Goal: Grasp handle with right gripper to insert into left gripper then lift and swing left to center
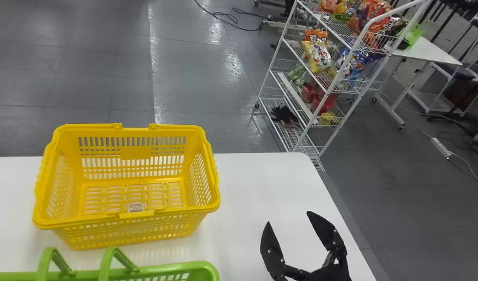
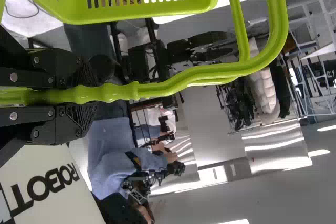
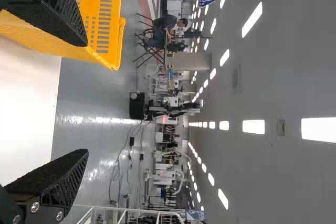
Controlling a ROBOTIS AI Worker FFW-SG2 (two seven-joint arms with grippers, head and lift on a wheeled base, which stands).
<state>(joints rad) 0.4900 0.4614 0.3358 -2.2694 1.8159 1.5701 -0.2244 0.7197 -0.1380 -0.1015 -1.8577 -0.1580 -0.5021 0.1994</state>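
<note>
Occupying the lower left of the head view, the green basket lies along the bottom edge, with two curved green bars rising above its rim; its handle, seen in the left wrist view, is clamped between the fingers of the left gripper. Just beyond the green basket, at the left of the head view, the yellow basket stands upright on the white table, a small label on its floor. Right of centre, near the bottom edge, the right gripper has its two black fingers wide apart. At the upper right, beyond the table, a white wire rack holds snack bags.
</note>
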